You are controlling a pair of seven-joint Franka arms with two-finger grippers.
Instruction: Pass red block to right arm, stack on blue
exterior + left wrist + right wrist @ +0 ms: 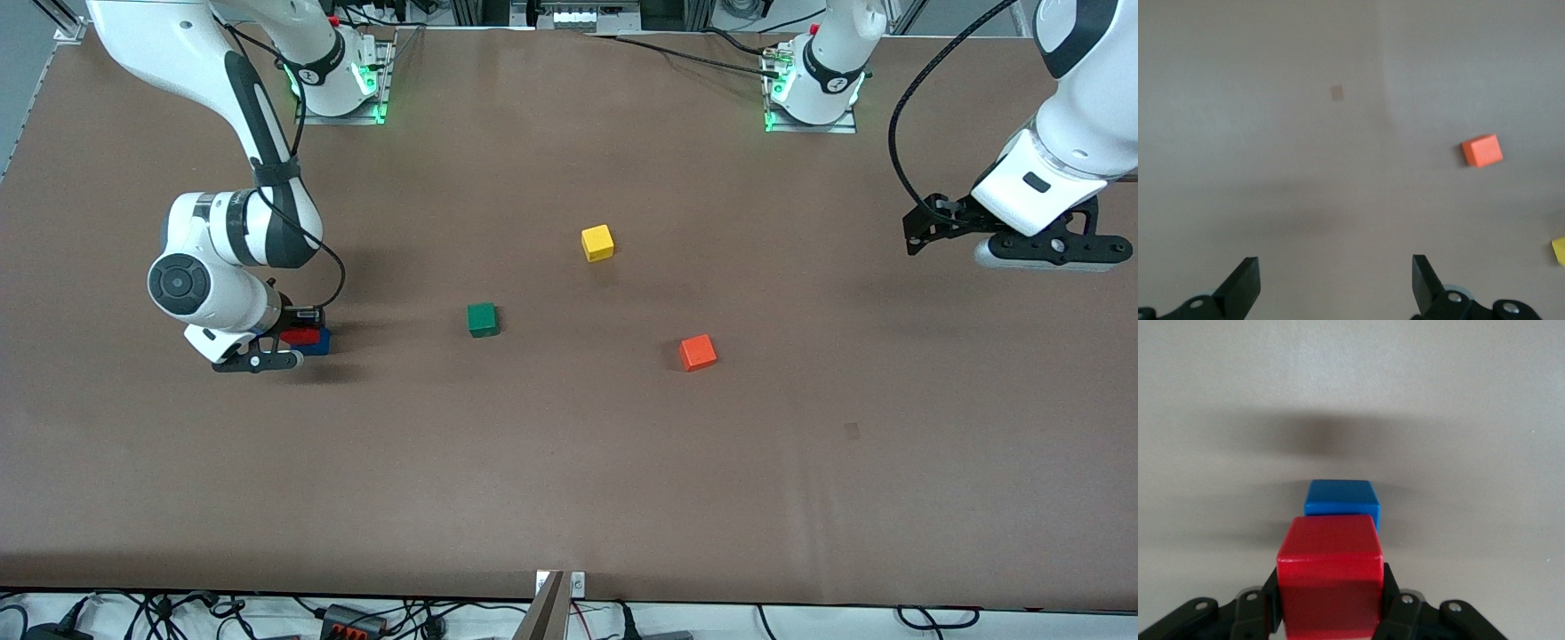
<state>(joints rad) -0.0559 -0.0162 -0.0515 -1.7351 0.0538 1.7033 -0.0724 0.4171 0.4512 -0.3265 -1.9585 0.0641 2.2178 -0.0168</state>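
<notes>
Brown table carries scattered cubes; cables edge it.

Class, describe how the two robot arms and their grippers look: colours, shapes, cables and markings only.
Both arms are glossy white with rounded shells and black joint bands. A black cable runs along each arm. Green lights glow at both bases. The right gripper and the left gripper are black, with linkage-style fingers.
</notes>
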